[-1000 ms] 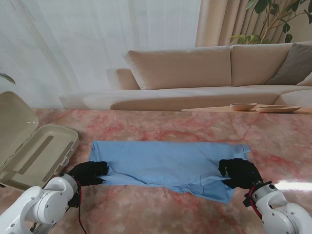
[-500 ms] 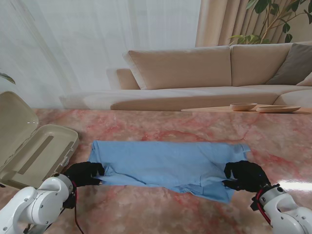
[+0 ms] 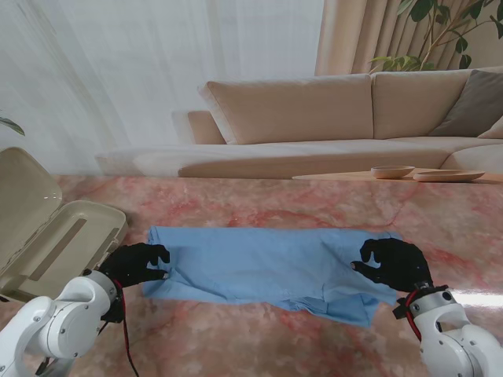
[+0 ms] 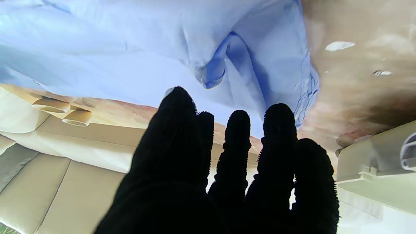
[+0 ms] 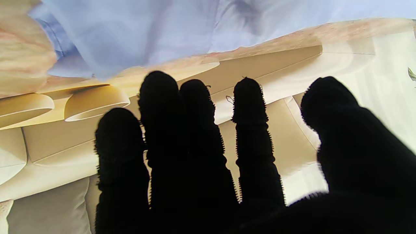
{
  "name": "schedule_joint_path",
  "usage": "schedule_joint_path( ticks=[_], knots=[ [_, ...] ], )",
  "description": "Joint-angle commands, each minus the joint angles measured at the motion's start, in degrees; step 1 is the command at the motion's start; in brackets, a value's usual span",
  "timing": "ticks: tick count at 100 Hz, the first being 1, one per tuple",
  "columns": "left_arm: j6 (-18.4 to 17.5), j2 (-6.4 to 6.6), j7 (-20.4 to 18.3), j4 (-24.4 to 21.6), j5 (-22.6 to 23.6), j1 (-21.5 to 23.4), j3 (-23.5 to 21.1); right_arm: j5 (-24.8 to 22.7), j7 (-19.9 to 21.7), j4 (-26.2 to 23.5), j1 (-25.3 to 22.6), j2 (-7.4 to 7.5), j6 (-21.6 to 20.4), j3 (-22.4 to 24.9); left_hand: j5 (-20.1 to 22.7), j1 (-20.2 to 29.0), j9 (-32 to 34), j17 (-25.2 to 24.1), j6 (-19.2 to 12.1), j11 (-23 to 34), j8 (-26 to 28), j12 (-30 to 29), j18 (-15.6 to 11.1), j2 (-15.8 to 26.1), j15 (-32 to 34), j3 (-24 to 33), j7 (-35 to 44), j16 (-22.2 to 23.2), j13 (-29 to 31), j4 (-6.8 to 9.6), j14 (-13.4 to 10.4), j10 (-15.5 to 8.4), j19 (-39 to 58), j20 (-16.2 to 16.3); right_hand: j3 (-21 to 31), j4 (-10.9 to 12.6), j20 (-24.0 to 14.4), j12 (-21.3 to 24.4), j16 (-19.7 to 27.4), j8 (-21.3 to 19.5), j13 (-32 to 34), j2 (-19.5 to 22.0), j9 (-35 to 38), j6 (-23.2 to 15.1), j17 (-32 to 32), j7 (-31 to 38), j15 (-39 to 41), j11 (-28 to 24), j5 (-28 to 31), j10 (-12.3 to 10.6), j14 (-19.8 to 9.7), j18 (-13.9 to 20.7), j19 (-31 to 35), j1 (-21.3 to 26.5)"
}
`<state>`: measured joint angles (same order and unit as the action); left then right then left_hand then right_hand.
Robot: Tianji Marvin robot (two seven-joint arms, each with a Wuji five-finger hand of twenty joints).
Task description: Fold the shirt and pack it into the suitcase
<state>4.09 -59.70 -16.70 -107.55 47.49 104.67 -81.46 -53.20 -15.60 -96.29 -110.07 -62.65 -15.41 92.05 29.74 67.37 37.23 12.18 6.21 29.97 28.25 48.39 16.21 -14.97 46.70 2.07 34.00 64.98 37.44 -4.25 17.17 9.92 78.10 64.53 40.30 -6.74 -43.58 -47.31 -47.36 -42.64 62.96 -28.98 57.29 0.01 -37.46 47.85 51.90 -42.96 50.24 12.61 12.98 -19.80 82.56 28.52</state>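
A light blue shirt (image 3: 267,267) lies flat on the pink marble table, folded into a long band running left to right (image 4: 130,48) (image 5: 130,35). My left hand (image 3: 137,263), in a black glove, hovers at the shirt's left end with its fingers (image 4: 237,146) stretched out and nothing between them. My right hand (image 3: 393,263) hovers over the shirt's right end, its fingers (image 5: 250,130) also spread and empty. The beige suitcase (image 3: 59,243) stands open at the table's left edge, lid up, beside my left hand (image 4: 373,162).
The pink marble table (image 3: 259,208) stretches beyond the shirt. Behind it are a beige sofa (image 3: 314,110) and a low wooden table with bowls (image 3: 393,171) at the far right. White curtains hang at the back.
Both hands held the shirt's near corners a second ago. They let go, moved up, and are now raised with fingers spread over the shirt's ends. The shirt stays flat.
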Motion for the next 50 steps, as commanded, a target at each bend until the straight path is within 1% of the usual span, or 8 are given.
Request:
schedule_joint_path(
  ticks=[1,2,3,5,14,34,39,50],
  knots=[
    [0.2,-0.21,0.1,0.0,-0.4,-0.5,0.4,-0.1,1.6,-0.5,-0.4,-0.33,0.5,-0.5,0.9,2.3,-1.5,-0.8,0.9,1.0,-0.2,-0.8,1.1,2.7,-1.0,-1.8,-0.8,-0.9,-1.1,1.1,2.2,0.7,-0.7,-0.8,0.1,1.6,-0.2,0.8,1.1,-0.1,-0.9,-1.7,-0.5,-0.3,0.6,0.3,-0.1,0.1,-0.4,1.2,0.5,-1.4,-0.2,2.4],
    [0.2,-0.2,0.1,0.1,-0.4,-0.5,0.5,-0.1,1.7,-0.5,-0.4,-0.31,0.6,-0.6,1.0,2.3,-1.5,-0.8,0.8,1.1,-0.2,-0.9,1.1,2.6,-1.0,-1.8,-0.9,-0.9,-1.0,1.11,2.2,0.7,-0.7,-0.8,0.1,1.5,-0.2,0.8,1.1,0.0,-0.9,-1.9,-0.5,-0.3,0.5,0.4,-0.1,0.1,-0.5,1.2,0.5,-1.4,-0.1,2.5],
    [0.2,-0.2,0.1,0.2,-0.5,-0.6,0.6,-0.1,1.8,-0.6,-0.4,-0.3,0.7,-0.6,1.0,2.3,-1.4,-0.8,0.8,1.1,-0.1,-0.9,1.1,2.7,-1.0,-1.8,-0.9,-0.9,-1.0,1.12,2.1,0.7,-0.7,-0.8,0.7,1.1,-0.1,0.8,1.2,1.1,-0.8,-2.3,-0.5,-0.4,0.5,1.6,0.0,0.0,-0.9,1.1,0.5,-1.3,0.0,2.6],
    [0.2,-0.19,0.1,0.4,-0.6,-0.8,0.7,-0.1,2.0,-0.6,-0.5,-0.28,0.9,-0.8,0.9,2.3,-1.5,-0.8,0.9,1.1,-0.1,-1.0,1.1,2.7,-1.0,-1.8,-0.9,-0.9,-1.1,1.13,2.2,0.7,-0.7,-0.8,1.4,0.7,0.0,0.9,1.3,2.2,-0.7,-3.3,-0.4,-0.5,0.4,2.7,0.1,-0.1,-1.2,1.1,0.5,-1.3,0.1,3.1],
    [0.4,-0.15,-0.1,1.6,-1.5,-1.5,1.4,0.3,3.4,-0.9,-1.0,-0.18,1.6,-1.2,1.0,2.4,-1.6,-0.8,0.9,1.3,0.0,-1.2,1.1,2.8,-1.0,-2.0,-1.0,-0.9,-1.2,1.18,2.3,0.7,-0.7,-0.8,1.9,0.7,-0.1,0.9,1.3,2.5,-0.4,-5.1,-0.2,-0.7,0.1,3.4,0.4,-0.2,-1.6,1.2,0.5,-1.2,0.5,4.6],
    [1.1,-0.05,-0.2,4.4,-2.6,-2.6,2.9,1.8,7.3,-1.0,-2.1,0.16,2.1,-1.6,1.0,2.5,-1.5,-0.8,0.8,1.7,0.3,-1.3,1.1,2.8,-0.9,-2.2,-1.2,-1.0,-1.1,1.26,2.2,0.6,-0.7,-0.8,2.7,0.2,-0.3,0.9,1.3,3.6,0.0,-6.9,0.3,-1.2,-0.5,5.1,0.8,-0.4,-2.1,1.0,0.3,-0.9,1.2,6.0],
    [1.1,-0.02,-0.3,5.0,-2.7,-2.8,3.3,2.2,8.0,-0.9,-2.3,0.21,2.4,-1.7,1.0,2.5,-1.5,-0.8,0.8,1.8,0.3,-1.3,1.1,2.8,-0.9,-2.3,-1.2,-1.0,-1.0,1.27,2.2,0.6,-0.7,-0.8,3.1,-0.3,-0.2,1.0,1.3,5.4,0.0,-6.9,0.3,-1.2,-0.5,6.9,1.0,-0.4,-2.6,1.0,0.4,-0.9,1.4,6.2],
    [1.4,-0.07,0.5,6.5,-2.5,-3.3,4.2,3.0,9.5,-0.5,-2.4,0.31,3.2,-1.8,0.9,2.5,-1.4,-0.8,0.9,2.0,0.3,-1.2,1.1,2.9,-0.8,-2.3,-1.3,-1.0,-1.0,1.31,2.2,0.5,-0.7,-0.8,3.1,-0.2,-0.2,1.0,1.4,5.7,-0.1,-6.9,0.3,-1.2,-0.4,7.0,1.0,-0.3,-2.8,1.2,0.5,-0.9,1.4,6.3]
  ],
)
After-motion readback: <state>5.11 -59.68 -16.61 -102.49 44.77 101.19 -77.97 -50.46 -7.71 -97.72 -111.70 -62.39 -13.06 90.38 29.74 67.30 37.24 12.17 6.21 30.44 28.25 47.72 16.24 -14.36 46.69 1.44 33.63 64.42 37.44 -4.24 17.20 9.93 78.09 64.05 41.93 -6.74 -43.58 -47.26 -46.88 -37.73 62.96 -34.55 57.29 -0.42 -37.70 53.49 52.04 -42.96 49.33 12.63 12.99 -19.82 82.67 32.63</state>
